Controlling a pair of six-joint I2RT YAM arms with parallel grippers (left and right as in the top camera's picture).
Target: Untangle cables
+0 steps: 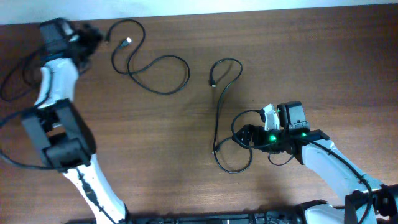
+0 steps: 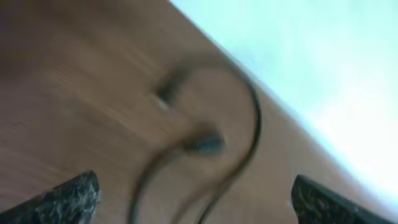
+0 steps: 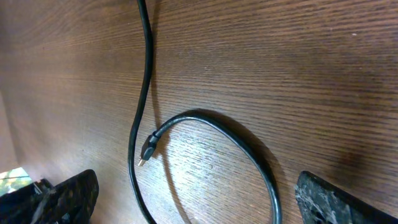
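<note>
Two thin black cables lie apart on the wooden table. The left cable (image 1: 188,72) makes loose loops at the upper left. Its plug ends show blurred in the left wrist view (image 2: 255,118). My left gripper (image 1: 93,37) is open and empty just left of that cable's end, its fingers wide apart (image 2: 196,199). The right cable (image 1: 217,118) runs from a hook at the top centre down to a loop. My right gripper (image 1: 245,134) is open and empty over that loop. Its plug (image 3: 148,149) and curved strand lie between the fingers (image 3: 196,199).
The brown wooden table (image 1: 311,56) ends at a pale far edge along the top. The thick black wires of the left arm hang at the far left (image 1: 12,81). The arm bases sit along the front edge.
</note>
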